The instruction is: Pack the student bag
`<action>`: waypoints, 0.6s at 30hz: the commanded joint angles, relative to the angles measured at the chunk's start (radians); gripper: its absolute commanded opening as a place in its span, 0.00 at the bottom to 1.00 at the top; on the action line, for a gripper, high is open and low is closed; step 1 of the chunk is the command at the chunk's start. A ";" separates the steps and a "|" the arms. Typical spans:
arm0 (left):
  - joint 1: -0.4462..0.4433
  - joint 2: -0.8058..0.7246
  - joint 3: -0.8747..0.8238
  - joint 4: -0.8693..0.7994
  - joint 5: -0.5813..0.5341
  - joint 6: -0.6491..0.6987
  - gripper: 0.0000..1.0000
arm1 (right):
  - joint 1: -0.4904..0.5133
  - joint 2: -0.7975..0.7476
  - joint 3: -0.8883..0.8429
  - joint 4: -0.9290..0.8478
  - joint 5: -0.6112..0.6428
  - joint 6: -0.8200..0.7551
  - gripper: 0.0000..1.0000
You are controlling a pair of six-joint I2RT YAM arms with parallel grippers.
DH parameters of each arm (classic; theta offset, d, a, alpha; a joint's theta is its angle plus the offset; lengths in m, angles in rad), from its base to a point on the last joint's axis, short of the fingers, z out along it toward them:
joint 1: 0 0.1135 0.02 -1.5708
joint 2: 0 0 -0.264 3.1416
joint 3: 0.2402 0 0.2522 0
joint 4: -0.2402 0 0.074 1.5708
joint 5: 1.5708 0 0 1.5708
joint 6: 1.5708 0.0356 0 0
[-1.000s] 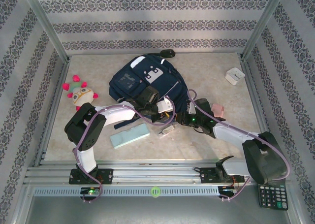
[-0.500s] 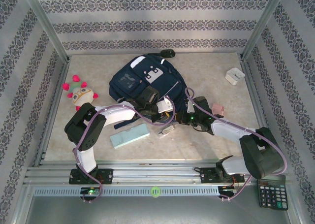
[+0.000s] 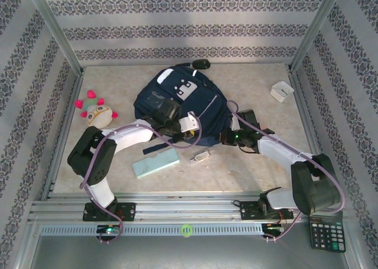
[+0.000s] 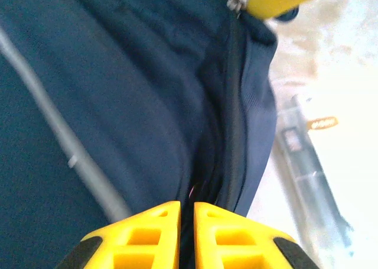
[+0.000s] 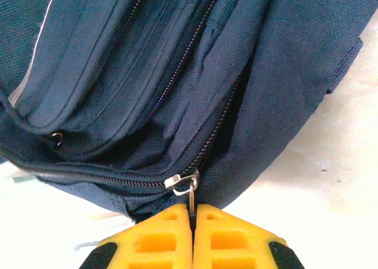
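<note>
Bare table [image 3: 254, 168] under everything. Lying flat mid-table: the student bag [image 3: 180, 100], long axis running from the far wall toward the arm bases, top handle at the far end and the zippered edge nearest the arms.

Set on that near edge from the left: the left gripper [image 4: 186, 213], fingers drawn almost together with a thin dark slit between them. Seemingly pinched on a fold of bag fabric beside the zip seam, though hard to be certain.

At the bag's near-right corner: the right gripper [image 5: 192, 213], fingers pressed together and clamped on the ring of the zipper pull [image 5: 182, 181].

Near the left arm, just off the bag: a pale-blue pencil case [image 3: 155, 162]. Well to the left, a plush toy [image 3: 94, 110]. Outside the frame at near right, a calculator [image 3: 326, 236]. Far right, a small white box [image 3: 282, 91]. Between the grippers, a small clear item [image 3: 201, 156].

Key relation: zip track running from the pull toward the left gripper, so probably a drag along the bag's near edge by the right arm, already holding the slider, against the left's anchoring pinch.

From above, both grips lost under the wrists. From the right wrist, pull and teeth plain, with the track gaping beyond the slider. From the left wrist, the seam leading away to a yellow finger of the right gripper.
</note>
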 commanded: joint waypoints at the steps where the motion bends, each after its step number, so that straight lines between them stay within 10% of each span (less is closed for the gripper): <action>1: 0.039 -0.050 -0.037 -0.084 0.009 0.064 0.13 | -0.001 0.018 0.043 -0.062 -0.018 -0.056 0.00; 9: 0.000 -0.060 -0.024 -0.074 0.093 0.027 0.54 | 0.065 0.001 0.080 -0.014 -0.227 -0.002 0.00; 18: -0.108 0.095 0.090 -0.028 0.046 -0.021 0.60 | 0.077 -0.007 0.148 -0.196 -0.187 0.095 0.00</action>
